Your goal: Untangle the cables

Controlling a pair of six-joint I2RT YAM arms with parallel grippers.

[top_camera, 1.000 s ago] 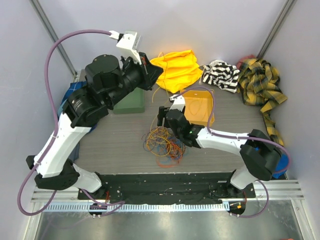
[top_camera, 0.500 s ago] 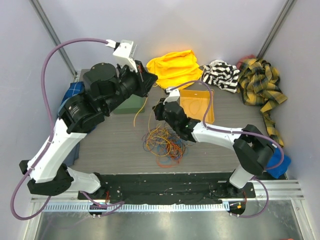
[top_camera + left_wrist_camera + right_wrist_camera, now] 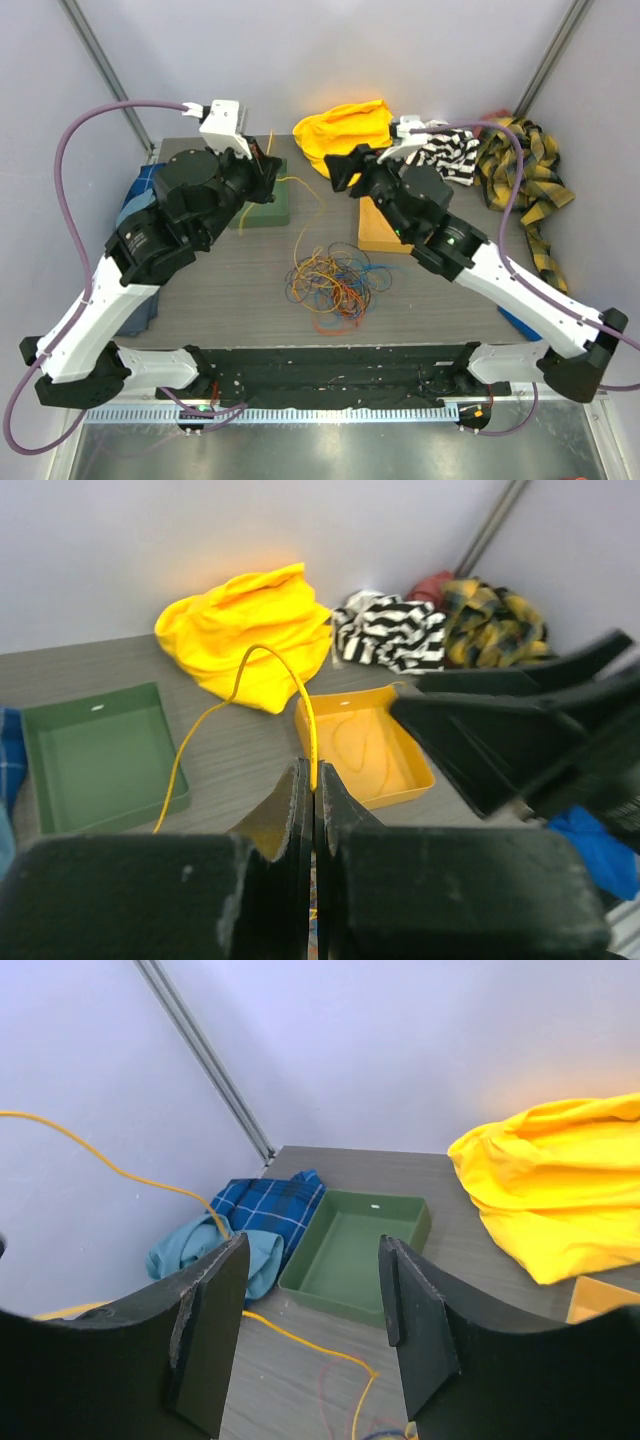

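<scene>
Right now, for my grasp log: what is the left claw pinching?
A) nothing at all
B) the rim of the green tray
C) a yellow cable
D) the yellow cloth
C: in the left wrist view the left claw has its fingers pressed together on a yellow cable, which arcs up out of the tips and back down toward the table.

Bright, even overhead light; soft shadows; left gripper (image 3: 313, 780) close-up blurred.

Top view looks down, both wrist views share green tray (image 3: 100, 750)
</scene>
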